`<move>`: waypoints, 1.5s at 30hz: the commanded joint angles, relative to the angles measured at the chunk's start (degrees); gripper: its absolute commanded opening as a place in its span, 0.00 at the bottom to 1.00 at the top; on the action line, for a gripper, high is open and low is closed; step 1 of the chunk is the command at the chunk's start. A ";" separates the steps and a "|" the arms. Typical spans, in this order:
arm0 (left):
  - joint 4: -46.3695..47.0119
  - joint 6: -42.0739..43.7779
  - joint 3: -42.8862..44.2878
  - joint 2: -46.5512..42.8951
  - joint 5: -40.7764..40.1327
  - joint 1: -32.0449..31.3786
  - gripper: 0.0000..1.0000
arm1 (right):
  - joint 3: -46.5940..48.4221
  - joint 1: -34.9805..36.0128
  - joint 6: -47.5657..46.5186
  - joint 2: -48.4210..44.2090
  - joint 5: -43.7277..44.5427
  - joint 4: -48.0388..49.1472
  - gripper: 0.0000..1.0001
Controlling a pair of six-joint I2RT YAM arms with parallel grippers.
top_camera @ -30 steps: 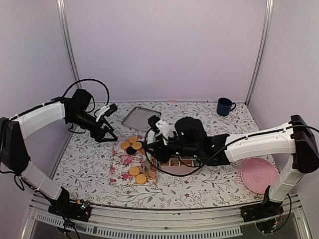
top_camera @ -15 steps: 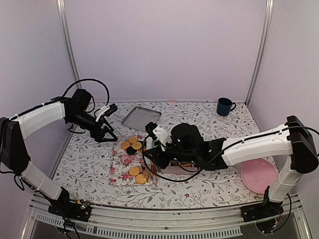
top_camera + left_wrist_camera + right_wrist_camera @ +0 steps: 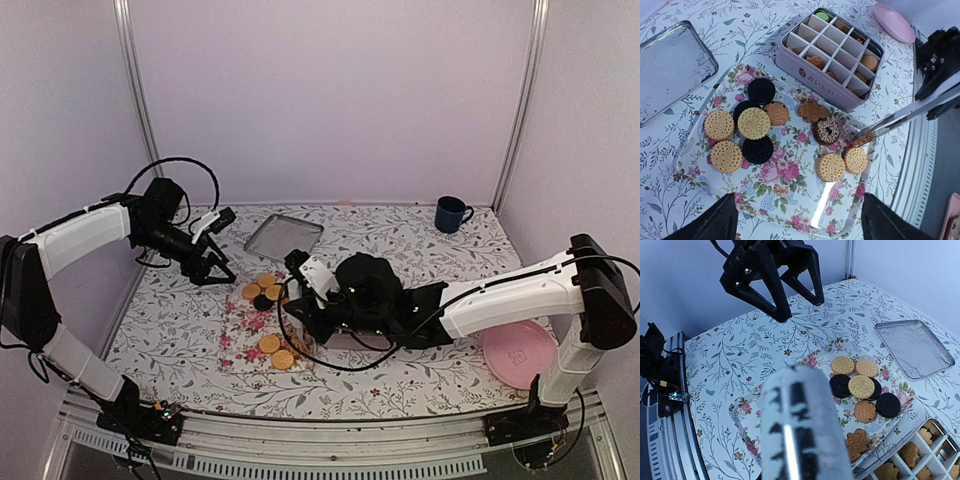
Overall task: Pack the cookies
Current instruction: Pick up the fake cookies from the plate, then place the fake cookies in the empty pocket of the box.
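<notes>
Cookies [image 3: 754, 123], golden, dark and brown, lie on a floral tray [image 3: 785, 195], seen from above as the cookies [image 3: 266, 290]. To its right a pink divided tin [image 3: 830, 55] holds more. My right gripper [image 3: 939, 92] is shut on metal tongs [image 3: 890, 120]. Their tips are pinched together by two golden cookies [image 3: 855, 160] at the tray's right edge. Something orange shows at the tips; I cannot tell whether it is a cookie. The blurred tongs [image 3: 800, 430] block much of the right wrist view. My left gripper [image 3: 800, 225] hangs open above the tray's left edge, empty.
A metal lid [image 3: 283, 237] lies behind the tray. A dark blue mug [image 3: 451, 214] stands at the back right and a pink plate [image 3: 520, 352] at the front right. My right arm [image 3: 480, 300] stretches across the tin, hiding most of it from above.
My right arm has reached slightly further left over the tin, and the tongs have been squeezed. The left arm has not moved.
</notes>
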 commanded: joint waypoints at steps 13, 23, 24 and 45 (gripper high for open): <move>-0.58 0.68 1.66 0.52 0.25 0.59 0.83 | 1.44 -1.01 -2.57 -8.49 6.12 -1.84 0.00; -0.52 0.81 1.38 0.93 -1.33 0.60 0.80 | -6.32 -6.88 -0.36 -22.91 6.31 -10.71 0.00; -0.48 0.61 1.53 0.99 -1.79 0.60 0.81 | -6.84 -7.49 -0.19 -24.35 7.27 -12.69 0.00; 2.18 -2.51 1.51 2.38 -3.71 0.59 0.99 | -16.24 -13.74 2.57 -37.56 9.72 -22.14 0.00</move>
